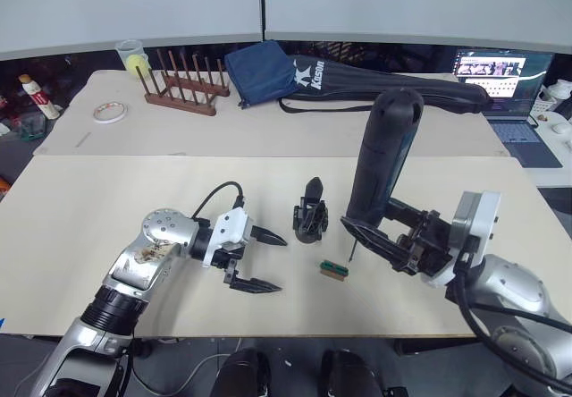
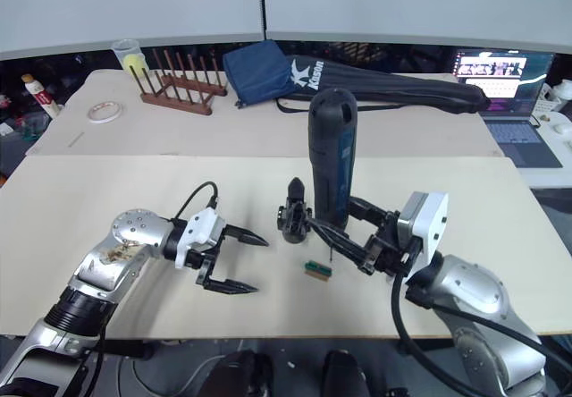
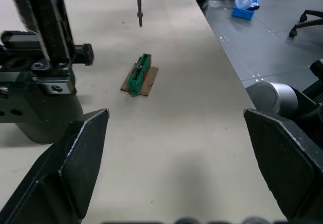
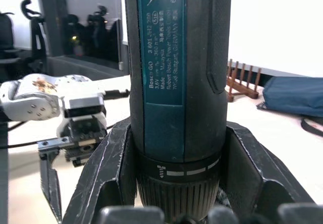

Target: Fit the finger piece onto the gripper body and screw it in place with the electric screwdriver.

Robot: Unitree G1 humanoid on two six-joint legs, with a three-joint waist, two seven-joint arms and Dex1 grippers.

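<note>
- We see the right gripper (image 1: 384, 236) clamped around the lower barrel of the electric screwdriver (image 1: 380, 160), which stands nearly upright with its thin bit pointing down at the table (image 1: 89, 227) (the bit tip hangs just above the surface).
- The gripper body (image 1: 310, 215) stands on the table just to the left of the screwdriver, its pointed finger up.
- A small green-and-brown piece (image 1: 334, 270) lies near the bit tip.
- Our left gripper (image 1: 259, 261) is spread wide and empty, near the gripper body.
</note>
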